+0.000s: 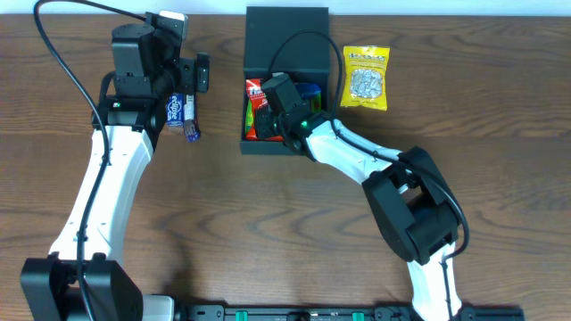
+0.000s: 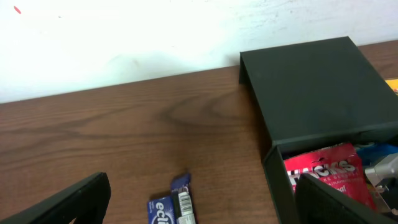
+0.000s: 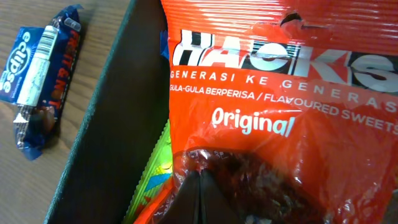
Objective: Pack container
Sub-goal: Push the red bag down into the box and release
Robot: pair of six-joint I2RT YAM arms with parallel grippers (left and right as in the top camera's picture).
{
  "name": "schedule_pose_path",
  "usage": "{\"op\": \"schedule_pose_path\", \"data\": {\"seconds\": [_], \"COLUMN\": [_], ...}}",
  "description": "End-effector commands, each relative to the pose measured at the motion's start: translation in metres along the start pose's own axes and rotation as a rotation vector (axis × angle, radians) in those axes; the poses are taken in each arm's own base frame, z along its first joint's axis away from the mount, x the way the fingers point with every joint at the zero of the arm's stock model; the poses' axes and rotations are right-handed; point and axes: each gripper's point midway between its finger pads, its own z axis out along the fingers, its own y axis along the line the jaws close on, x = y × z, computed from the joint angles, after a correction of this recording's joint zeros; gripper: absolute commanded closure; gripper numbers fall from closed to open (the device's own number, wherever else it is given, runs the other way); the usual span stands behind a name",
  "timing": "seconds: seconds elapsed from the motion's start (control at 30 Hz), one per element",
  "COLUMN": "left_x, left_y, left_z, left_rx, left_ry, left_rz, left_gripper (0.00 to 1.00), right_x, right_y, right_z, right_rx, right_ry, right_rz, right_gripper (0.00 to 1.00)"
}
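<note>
The dark container (image 1: 264, 147) stands open at the middle back, its lid (image 1: 285, 31) folded away; it also shows in the left wrist view (image 2: 317, 87) and the right wrist view (image 3: 106, 143). A red Hacks sweets packet (image 1: 256, 96) lies inside it (image 3: 280, 118) (image 2: 323, 168). My right gripper (image 1: 284, 100) is down in the container, its fingers (image 3: 198, 186) pressed together on the packet's clear lower part. My left gripper (image 1: 169, 85) (image 2: 199, 208) is wide open and empty, above a blue Eclipse packet (image 1: 177, 109) (image 2: 163, 213) and a dark blue snack bar (image 1: 190, 130) (image 2: 182, 198) on the table.
A yellow packet (image 1: 366, 78) lies on the table right of the container. A green packet (image 3: 155, 174) and a blue one (image 1: 312, 92) are inside the container under the red packet. The Eclipse packet (image 3: 22, 62) and bar (image 3: 53, 81) lie left of the container wall.
</note>
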Motion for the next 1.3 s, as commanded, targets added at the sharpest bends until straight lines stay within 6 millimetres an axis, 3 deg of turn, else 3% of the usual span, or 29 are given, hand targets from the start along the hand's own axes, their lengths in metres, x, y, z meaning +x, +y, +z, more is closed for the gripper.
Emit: {"op": "schedule_pose_path", "data": {"seconds": [0.0,0.2,0.33,0.47,0.77,1.03,1.13,1.27], "left_x": [-0.014,-0.014,-0.013,-0.011,-0.009,-0.008,-0.008,-0.008], "left_y": [0.004,0.004,0.004,0.003,0.003,0.003,0.003,0.003], "left_z": [-0.011,-0.011,-0.011,-0.011,-0.011,-0.011,-0.011,-0.011], "left_rx": [-0.01,-0.01,-0.01,-0.008,-0.008,-0.008,-0.008,-0.008], "left_ry": [-0.039,-0.038,-0.033,-0.024,-0.017,-0.015,-0.015,-0.015], "left_rz": [-0.009,-0.009,-0.009,-0.01,-0.011,-0.011,-0.011,-0.011], "left_gripper": [0.05,0.05,0.05,0.05,0.05,0.05,0.05,0.05], "right_x": [-0.02,-0.06,-0.056,-0.035,-0.011,0.027,0.026,0.015], "right_y": [0.013,0.009,-0.016,-0.042,-0.026,-0.043,-0.038,-0.013], "right_z": [-0.022,-0.062,-0.065,-0.057,-0.022,0.014,0.014,0.01], "right_rx": [-0.067,-0.059,-0.013,0.045,-0.028,0.023,0.003,-0.125], "right_ry": [-0.03,-0.131,-0.092,0.003,0.051,0.137,0.132,0.107], "right_rz": [-0.023,-0.043,-0.009,0.04,0.019,0.027,0.026,0.018], "right_gripper": [0.99,0.99,0.99,0.99,0.99,0.99,0.99,0.99]}}
